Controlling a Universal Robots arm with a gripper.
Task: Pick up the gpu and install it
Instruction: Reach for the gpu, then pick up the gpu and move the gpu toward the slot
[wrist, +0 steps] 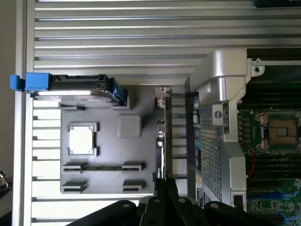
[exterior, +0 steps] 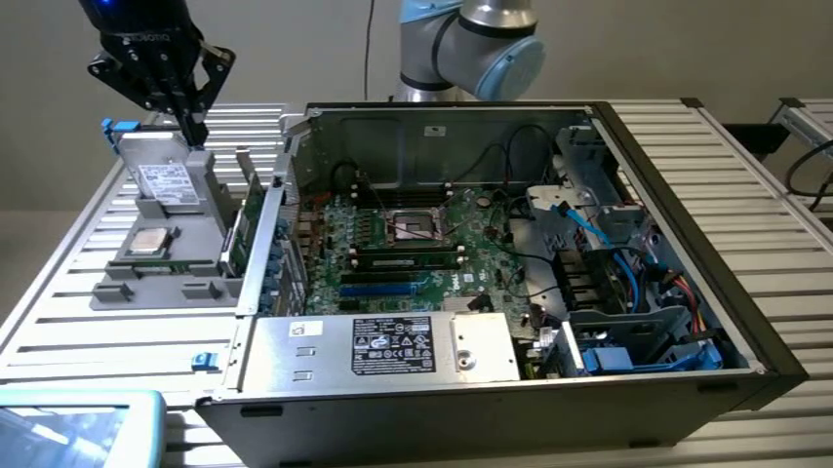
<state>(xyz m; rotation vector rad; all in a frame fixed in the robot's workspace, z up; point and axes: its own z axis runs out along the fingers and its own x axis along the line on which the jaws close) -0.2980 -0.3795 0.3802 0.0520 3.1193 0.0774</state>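
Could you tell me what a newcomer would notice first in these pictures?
The open computer case dominates the middle, its green motherboard exposed. At the exterior view's left, a grey holder carries the gpu standing on edge, with the shut claw hanging above.

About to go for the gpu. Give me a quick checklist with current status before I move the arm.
1. gpu standing on edge in the gray holder: ok.
2. gripper carrying nothing: ok.
3. fingers open for a grasp: not ok, they are shut.
4. fingers in line with the gpu's edge in the wrist view: ok.
5. Clearance from the hard drive: cannot tell.
6. The blue slots on the motherboard unoccupied: ok.
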